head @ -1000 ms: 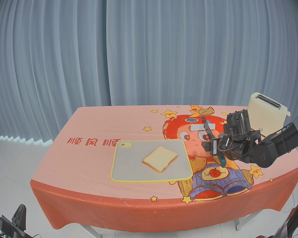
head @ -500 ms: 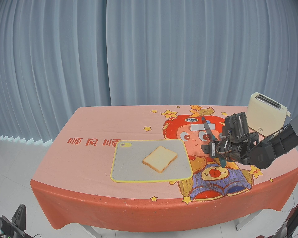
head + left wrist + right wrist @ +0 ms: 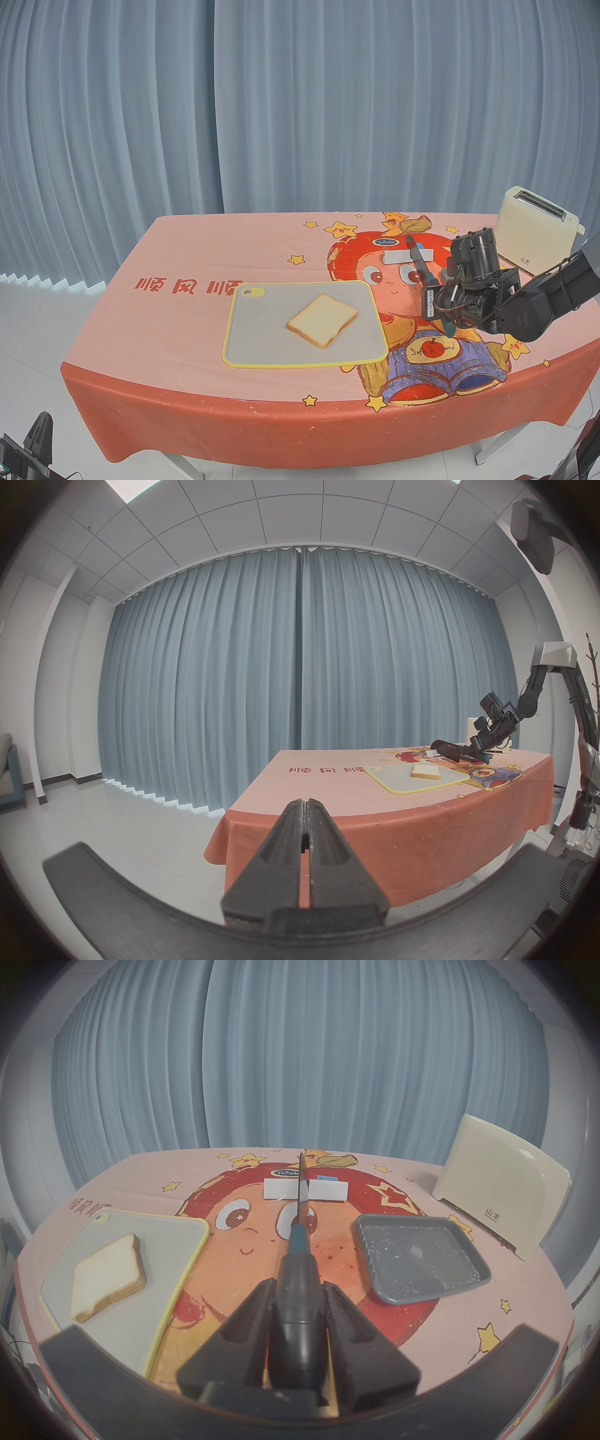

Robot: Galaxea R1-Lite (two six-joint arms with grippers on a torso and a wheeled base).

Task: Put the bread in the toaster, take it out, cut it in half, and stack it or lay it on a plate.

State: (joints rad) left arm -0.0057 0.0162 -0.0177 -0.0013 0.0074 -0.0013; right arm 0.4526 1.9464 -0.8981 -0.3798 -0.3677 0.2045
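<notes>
A slice of pale bread (image 3: 322,320) lies flat on the grey, yellow-rimmed cutting board (image 3: 262,337) at the table's middle. To the right of the board, my right gripper (image 3: 445,307) is shut on a knife (image 3: 417,256); its teal handle sits between the fingers and its blade points toward the far side. From the right wrist, the knife (image 3: 302,1210) runs straight ahead of the gripper (image 3: 300,1310), with the bread (image 3: 105,1275) off to one side. The cream toaster (image 3: 537,228) stands at the far right. My left gripper (image 3: 306,805) hangs shut and empty, low and well clear of the table.
A grey rectangular tray (image 3: 431,1266) lies between the knife and the toaster (image 3: 500,1185). A small white holder (image 3: 275,1189) sits beneath the blade, short of its tip. The pink tablecloth (image 3: 187,250) is bare left of the board.
My right wrist has sunk a little and drawn slightly toward the left, its fingers now closed on the knife. The bread and board have stayed put.
</notes>
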